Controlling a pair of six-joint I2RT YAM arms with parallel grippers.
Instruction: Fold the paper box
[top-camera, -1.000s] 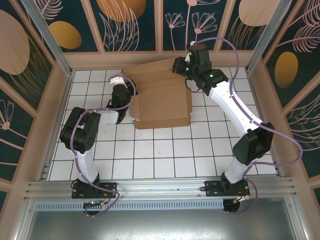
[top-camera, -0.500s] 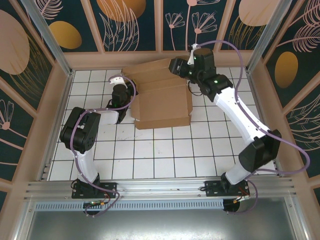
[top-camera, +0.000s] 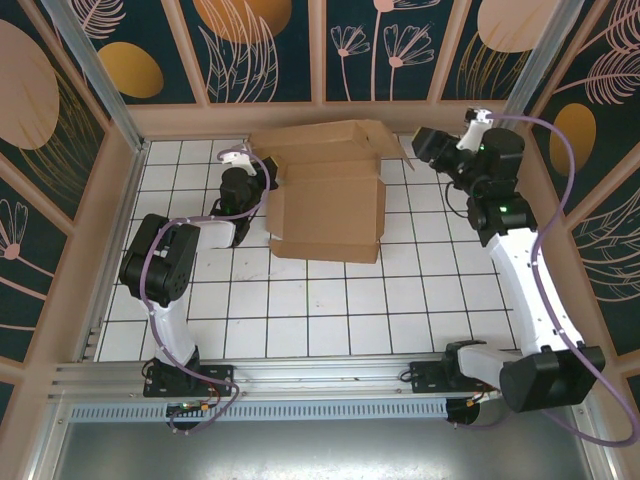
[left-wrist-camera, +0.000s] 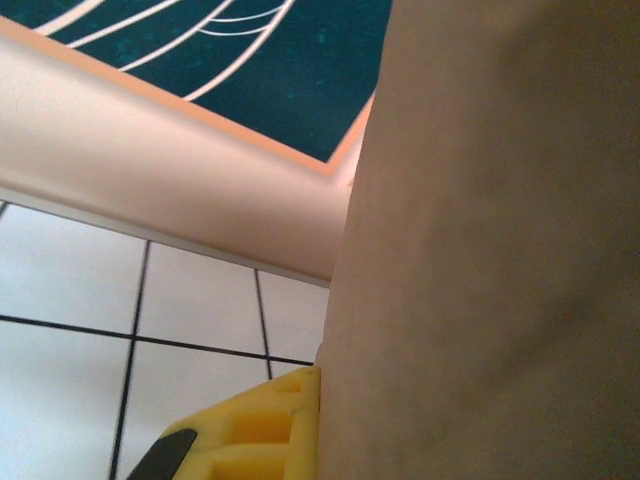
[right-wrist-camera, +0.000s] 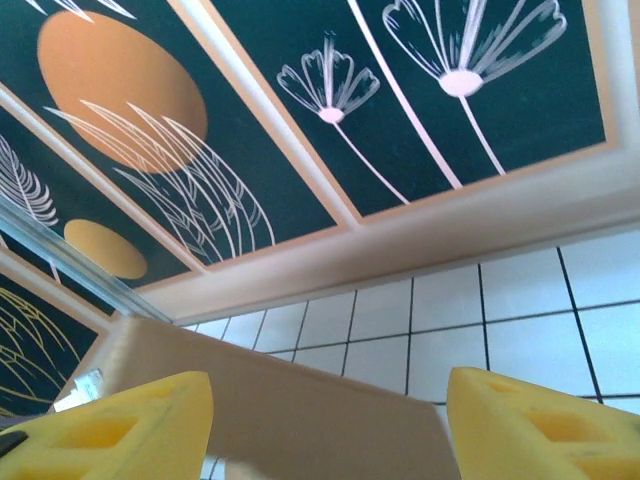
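the plain brown corrugated cardboard box (top-camera: 330, 205), matte and creased into flaps, lies toward twelve o'clock on the white tiled table (top-camera: 330, 300). my left gripper (top-camera: 258, 192) is clamped tight on its nine o'clock wall. the wrist view adds one ribbed yellow finger (left-wrist-camera: 250, 430) pressed against blurred board. my right gripper (top-camera: 422, 146), at the box's two o'clock, stands apart and holds nothing.

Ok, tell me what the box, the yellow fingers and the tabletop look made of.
Paper box: plain brown cardboard, matte, with creases and flaps; likely corrugated, though no edge shows it. Yellow fingers: matte, moulded-looking with recessed pockets; probably plastic. Tabletop: white, gridded with dark lines like tile; could be a printed sheet.
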